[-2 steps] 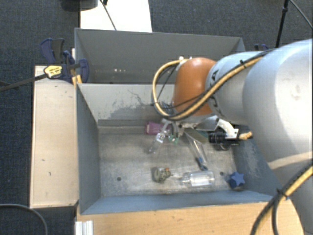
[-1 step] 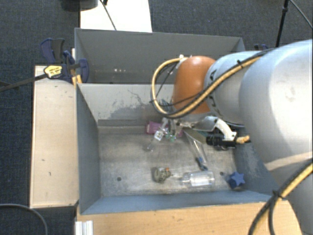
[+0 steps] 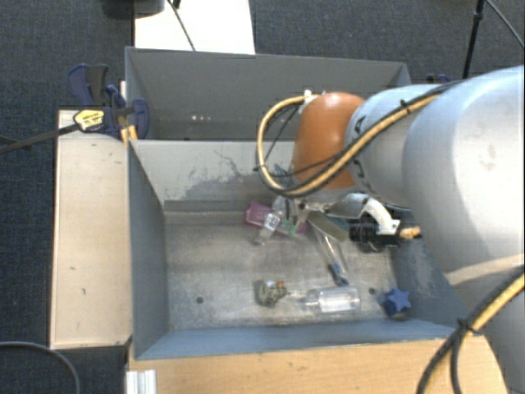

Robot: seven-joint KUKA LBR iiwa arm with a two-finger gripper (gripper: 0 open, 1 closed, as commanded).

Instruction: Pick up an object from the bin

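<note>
Big white arm link (image 3: 467, 162) is closest to the lens. It comes in from the right side of the view, with a yellow cable (image 3: 264, 138) looping around the rounded orange cover (image 3: 324, 142) at the wrist. Below that cover the gripper (image 3: 285, 217) sits low near the back of the grey metal bin (image 3: 148, 245). Honestly I can't tell whether the jaws are open or closed, since the wrist hides most of them.

Just beside the jaws, toward the view's left, is a small purple block (image 3: 259, 215). It's the closest thing to them, though I can't say if they're touching. A little clear plastic piece (image 3: 267, 233) lies right under the block.

On the other side of the jaws there's a white and black object with an orange tip (image 3: 379, 224). No idea what it is.

A couple of thin grey and blue pens (image 3: 332, 261) lie just in front of the jaws, slanting toward the front wall.

Well in front of the jaws, near that wall:
- a crumpled grey-green lump (image 3: 269, 292)
- a clear plastic tube (image 3: 332, 302) lying on its side
- a small blue star-shaped piece (image 3: 397, 302) further off to the right
</note>
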